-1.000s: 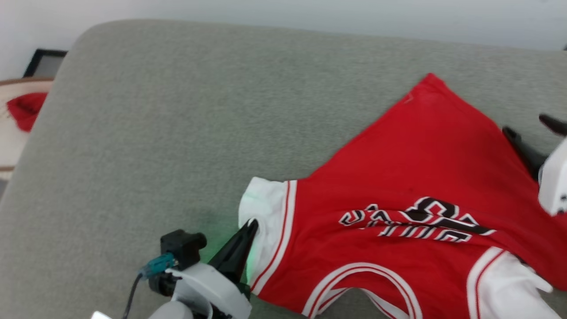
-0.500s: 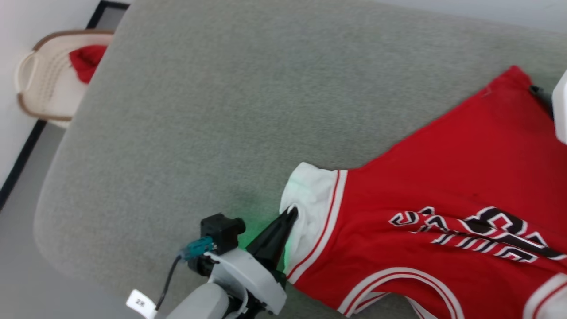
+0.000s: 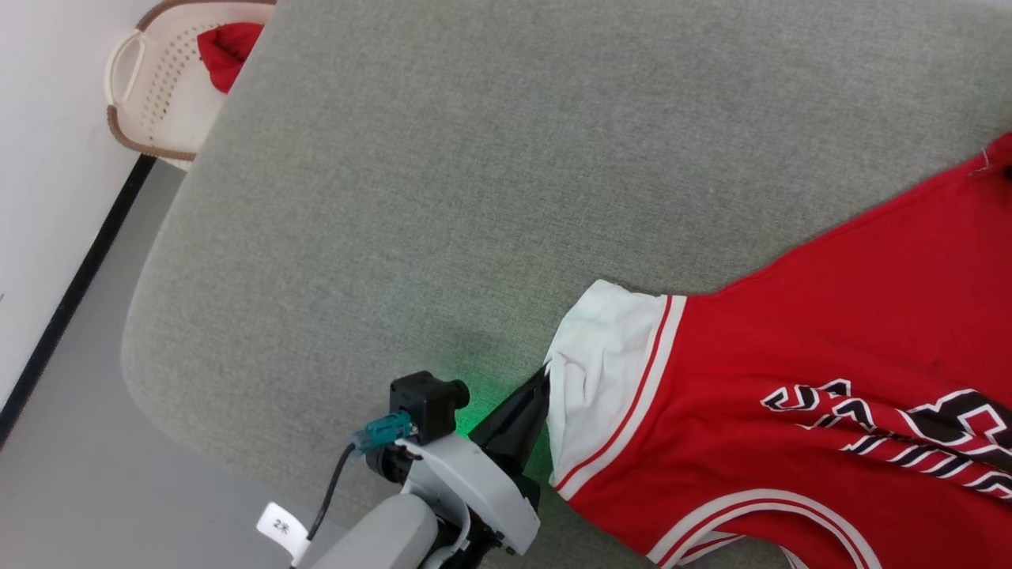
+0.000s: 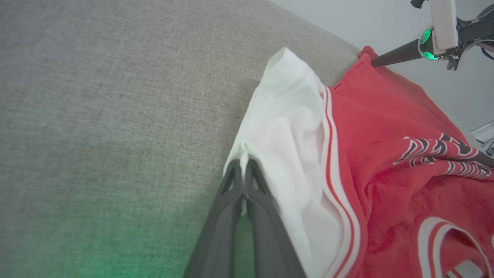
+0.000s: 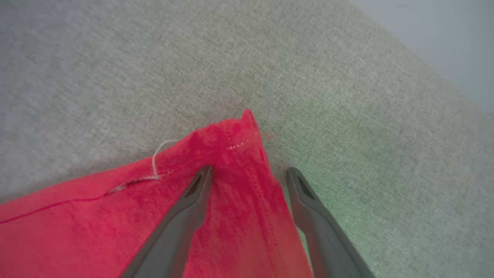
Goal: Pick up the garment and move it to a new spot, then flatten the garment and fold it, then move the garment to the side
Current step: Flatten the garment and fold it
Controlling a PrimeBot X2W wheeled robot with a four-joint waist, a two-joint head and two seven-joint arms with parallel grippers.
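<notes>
One garment (image 3: 791, 332), sleeve (image 4: 285, 127) tight in the left hand (image 4: 244, 164); right hand (image 5: 250, 173) wide astride its corner (image 5: 239, 135).

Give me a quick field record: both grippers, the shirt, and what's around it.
Left gripper: shut, pinching the edge of the white sleeve
Right gripper: open, straddling a red hem corner
Garment: red jersey T-shirt with white sleeves, spread but rumpled
Surface: grey fabric cushion, under the shirt
Aside: cream perforated basket holding a plain red cloth, beyond the cushion's left edge
</notes>
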